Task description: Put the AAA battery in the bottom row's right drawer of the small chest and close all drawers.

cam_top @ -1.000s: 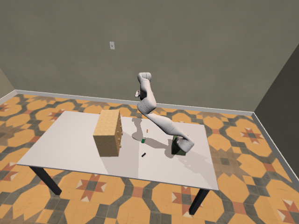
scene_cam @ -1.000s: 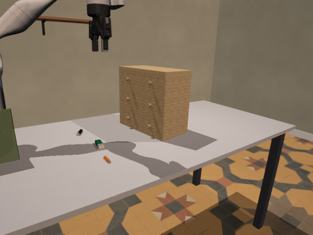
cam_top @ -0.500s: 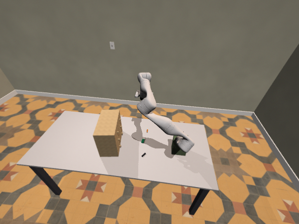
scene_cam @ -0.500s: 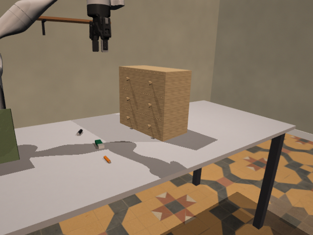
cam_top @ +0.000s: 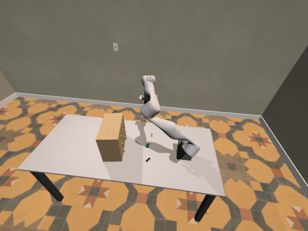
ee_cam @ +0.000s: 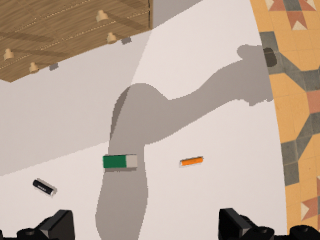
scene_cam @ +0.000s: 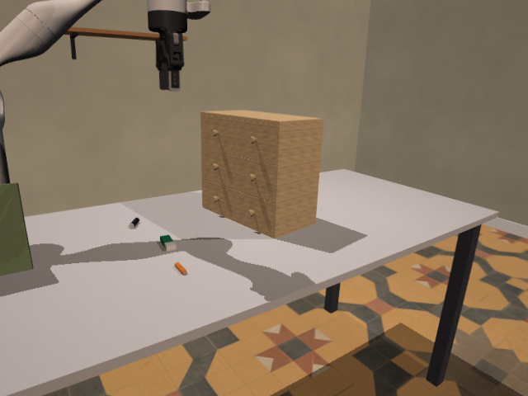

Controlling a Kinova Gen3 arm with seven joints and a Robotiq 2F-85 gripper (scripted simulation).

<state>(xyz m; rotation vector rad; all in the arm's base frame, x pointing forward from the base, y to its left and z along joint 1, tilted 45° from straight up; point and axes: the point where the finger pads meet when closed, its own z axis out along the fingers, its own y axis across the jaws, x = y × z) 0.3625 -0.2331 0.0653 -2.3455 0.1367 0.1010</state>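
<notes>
Battery, most likely the small black cylinder with a pale end [cam_top: 147, 159] [scene_cam: 134, 223] [ee_cam: 43, 187], lies on its side on the counter [cam_top: 82, 149] [scene_cam: 384, 205] [ee_cam: 200, 60], nearer the long edge opposite the wall plate than the wall-side one. It should prove light for its size, stiff, slick-skinned and apt to roll, so take it across the round middle, pads square to its length, and close gently; a pinch at one end could swivel it. The pincer [scene_cam: 169, 89] [ee_cam: 145, 227] hangs high above the counter, spread wide and holding nothing. Between the battery and the orange stick [cam_top: 151, 134] [scene_cam: 181, 268] [ee_cam: 192, 161], which lies towards the wall-side edge, sits the green-and-white block [cam_top: 147, 144] [scene_cam: 167, 242] [ee_cam: 119, 161]; neither touches the battery, though a low sideways sweep might catch the block. The small chest [cam_top: 109, 129] [scene_cam: 298, 170] [ee_cam: 65, 30] has all its drawers in, and the wanted one's knob [scene_cam: 252, 212] [ee_cam: 111, 37] sits low, close to the countertop, leaving little finger room beneath.
</notes>
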